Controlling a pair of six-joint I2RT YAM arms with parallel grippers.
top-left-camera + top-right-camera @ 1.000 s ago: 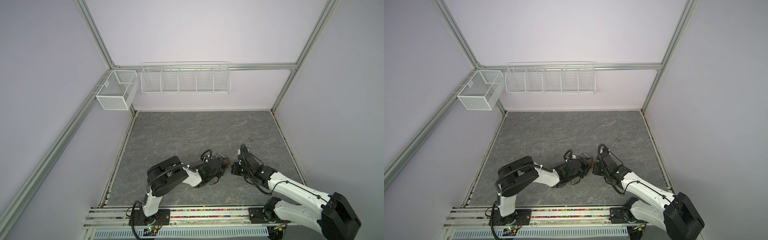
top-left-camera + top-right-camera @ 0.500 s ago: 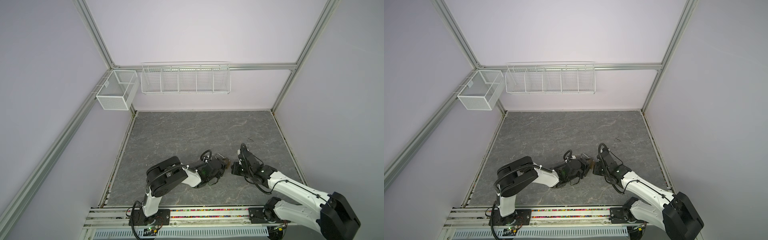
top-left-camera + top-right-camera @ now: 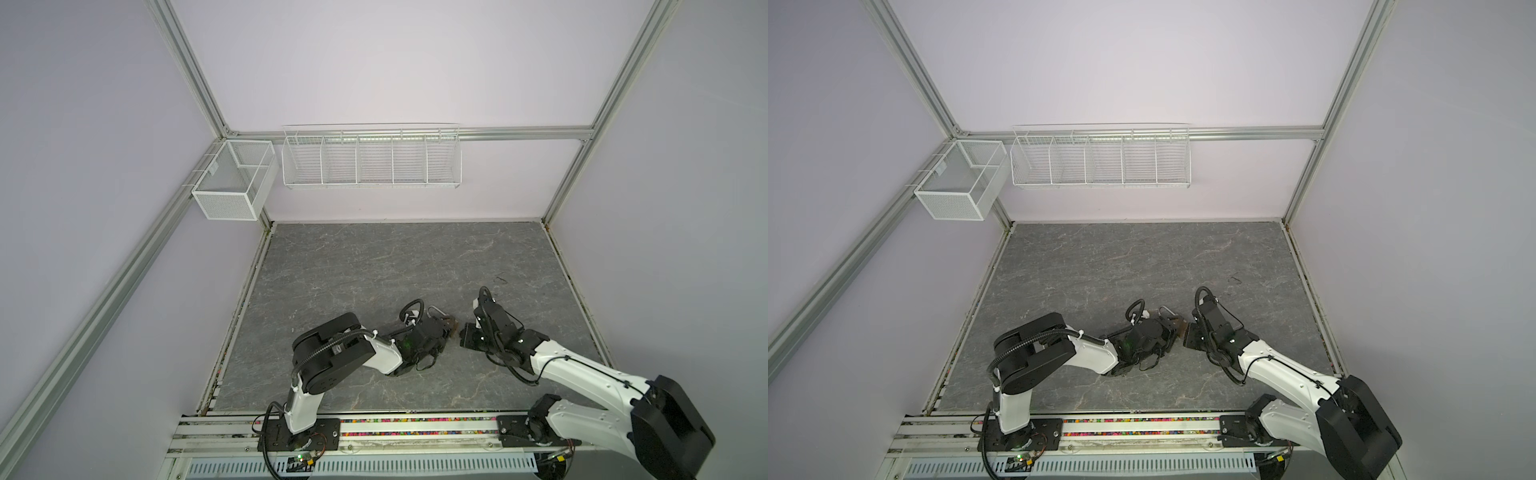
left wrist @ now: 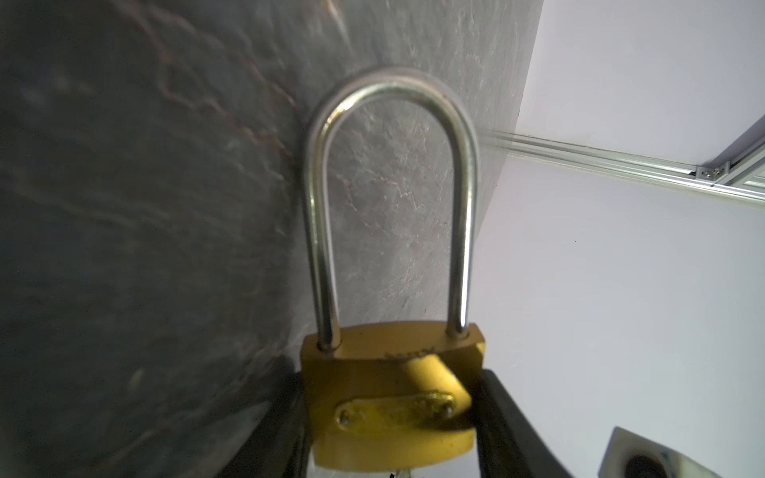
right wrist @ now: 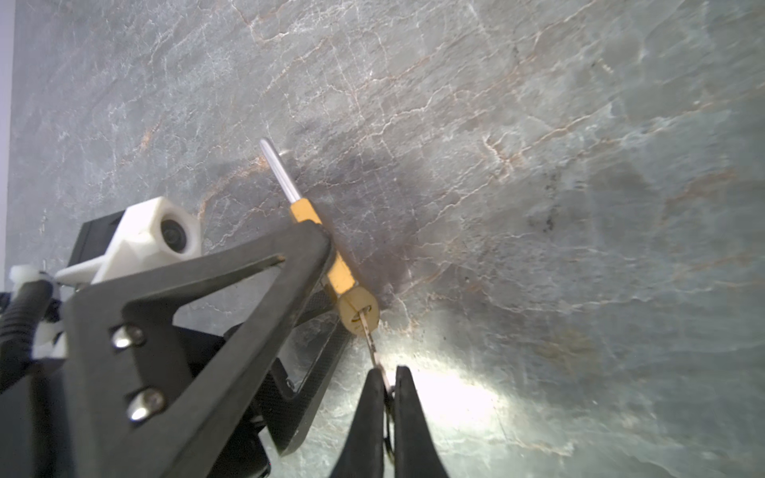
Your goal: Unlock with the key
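Table [image 3: 374, 266]: grey marbled slab filling the lower half of both top views, with all the action in its lower centre.
Left arm [image 3: 332, 353]: folded low at lower left of centre in a top view, in the same pose as a second ago.
Right arm [image 3: 582, 370]: reaches in from the lower right, and it shows a slight shift left towards the padlock over that second.
Left gripper [image 4: 393, 414]: jaws partly apart and clamped on the padlock's two sides, holding it just above the table.
Right gripper [image 5: 385, 376]: fingers pressed together, pinching the head of the key at bottom centre of the right wrist view.
Padlock [image 4: 372, 372]: brass body at bottom centre of the left wrist view, tipped so its keyway faces the right gripper.
Shackle [image 4: 321, 248]: long steel loop with both legs seated in the body, so the lock looks closed.
Key [image 5: 370, 339]: thin blade running from the pinched head into the brass cylinder's slot.
Change: almost none, as the left arm sits frozen and the right only edges left with the key.
Meaning: insertion is still under way, and the turn that frees the shackle is the step after it.
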